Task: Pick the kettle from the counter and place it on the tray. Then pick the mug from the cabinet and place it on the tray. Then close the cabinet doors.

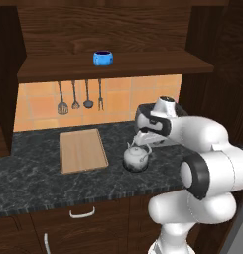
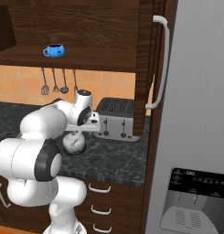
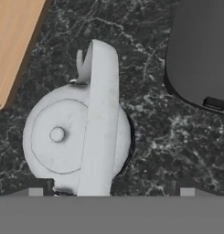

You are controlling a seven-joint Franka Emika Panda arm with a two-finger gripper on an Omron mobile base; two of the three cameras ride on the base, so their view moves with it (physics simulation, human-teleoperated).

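Two finger tips (image 3: 35,189) are seen spread wide at the frame bottom, the open gripper (image 3: 111,191) astride the kettle (image 3: 77,137) handle, so a closing could miss and knock it toward the tray (image 3: 13,41)

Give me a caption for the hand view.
Claw above the squat silver-grey metal kettle on dark marbled counter, light-wood tray alongside.

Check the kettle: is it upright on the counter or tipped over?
Upright. The kettle sits on its base on the counter, handle arching over the lid, whose knob faces the hand camera.
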